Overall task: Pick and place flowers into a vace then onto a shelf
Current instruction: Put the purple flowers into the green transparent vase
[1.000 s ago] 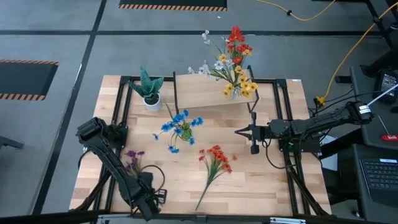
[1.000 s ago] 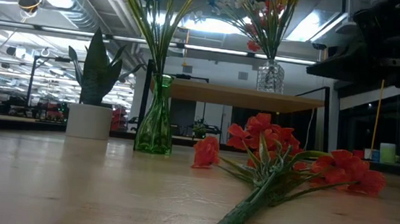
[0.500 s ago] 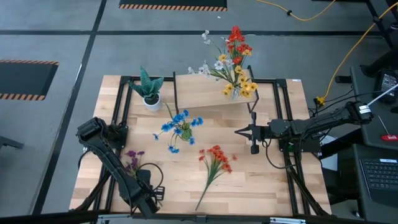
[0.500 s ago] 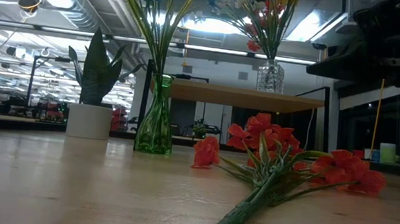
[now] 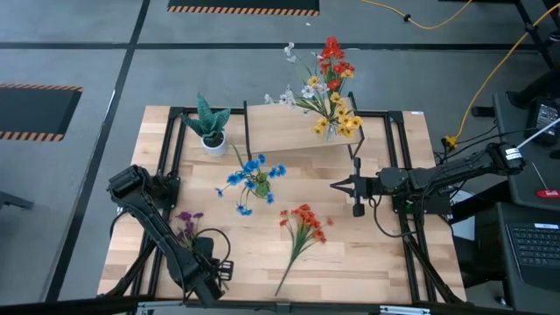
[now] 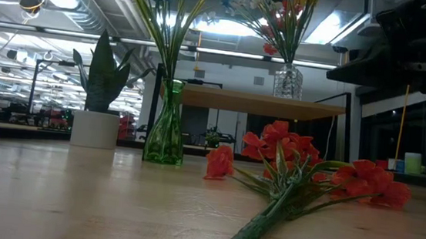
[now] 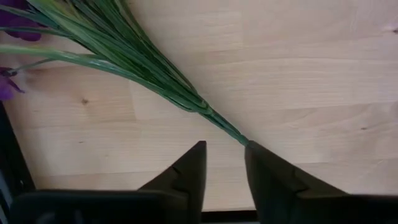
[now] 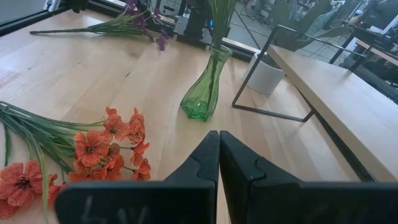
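A purple sprig (image 5: 186,226) lies flat on the table at the near left, and its green stem (image 7: 155,74) runs toward my left gripper (image 7: 225,149). My left gripper (image 5: 219,267) is low over the table and open, with the stem's cut end (image 7: 241,138) just ahead of its fingertips. An orange-red sprig (image 5: 302,227) lies flat mid-table. Blue flowers stand in a green vase (image 6: 166,123) on the table. Mixed flowers stand in a clear vase (image 6: 287,81) on the shelf (image 5: 297,140). My right gripper (image 5: 357,206) is shut and empty above the table, right of centre. My left gripper has the purple sprig's cut stem end (image 7: 241,138) at the tip of one finger (image 7: 261,163). I cannot tell whether it touches. The sprig lies flat on the table, its stem running away from the fingers.
A spiky green plant in a white pot (image 5: 210,131) stands at the far left. Black frame rails (image 5: 171,175) run along both sides of the table. Bare wood lies between the two loose sprigs (image 5: 245,249). The shelf's black legs (image 8: 255,74) stand near the green vase.
My left gripper has moved slightly toward the purple sprig's stem end. Everything else has kept still.
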`<state>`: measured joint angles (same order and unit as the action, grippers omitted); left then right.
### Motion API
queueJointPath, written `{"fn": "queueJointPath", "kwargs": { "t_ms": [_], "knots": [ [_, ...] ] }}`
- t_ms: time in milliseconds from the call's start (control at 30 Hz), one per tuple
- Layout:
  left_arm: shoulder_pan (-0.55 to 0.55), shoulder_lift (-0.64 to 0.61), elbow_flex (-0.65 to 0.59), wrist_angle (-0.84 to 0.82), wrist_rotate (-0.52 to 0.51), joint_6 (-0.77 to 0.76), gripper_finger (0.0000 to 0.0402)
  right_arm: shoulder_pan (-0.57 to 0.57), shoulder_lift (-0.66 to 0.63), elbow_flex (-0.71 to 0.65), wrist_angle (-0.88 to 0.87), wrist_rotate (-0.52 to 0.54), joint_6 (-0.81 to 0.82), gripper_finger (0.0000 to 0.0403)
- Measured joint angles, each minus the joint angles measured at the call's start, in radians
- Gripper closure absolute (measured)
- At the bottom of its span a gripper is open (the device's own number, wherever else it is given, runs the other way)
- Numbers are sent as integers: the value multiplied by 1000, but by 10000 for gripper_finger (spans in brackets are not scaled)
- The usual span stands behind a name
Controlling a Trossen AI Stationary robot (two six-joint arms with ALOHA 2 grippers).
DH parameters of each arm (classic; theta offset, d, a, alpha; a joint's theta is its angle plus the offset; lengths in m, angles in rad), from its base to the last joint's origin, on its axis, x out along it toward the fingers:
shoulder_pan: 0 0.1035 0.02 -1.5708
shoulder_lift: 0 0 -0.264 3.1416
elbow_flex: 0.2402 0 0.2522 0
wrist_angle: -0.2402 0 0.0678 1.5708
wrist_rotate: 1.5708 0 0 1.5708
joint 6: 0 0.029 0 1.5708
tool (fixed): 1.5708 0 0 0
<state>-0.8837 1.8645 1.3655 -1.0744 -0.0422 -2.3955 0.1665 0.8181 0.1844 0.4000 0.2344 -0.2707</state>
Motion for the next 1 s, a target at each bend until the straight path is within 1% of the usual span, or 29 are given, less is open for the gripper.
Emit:
{"fn": "queueJointPath", "kwargs": {
  "t_ms": [167,267,633,1000],
  "knots": [
    [0,0,0,-9,0,-9,254,0,0,0,0,0,0,387],
    [1,0,0,-25,0,-21,241,0,0,0,0,0,0,387],
    [4,1,-67,-16,0,-26,238,0,0,0,-1,0,0,387],
    [-14,1,-137,122,0,-27,238,0,0,0,-2,0,1,387]
  ]
}}
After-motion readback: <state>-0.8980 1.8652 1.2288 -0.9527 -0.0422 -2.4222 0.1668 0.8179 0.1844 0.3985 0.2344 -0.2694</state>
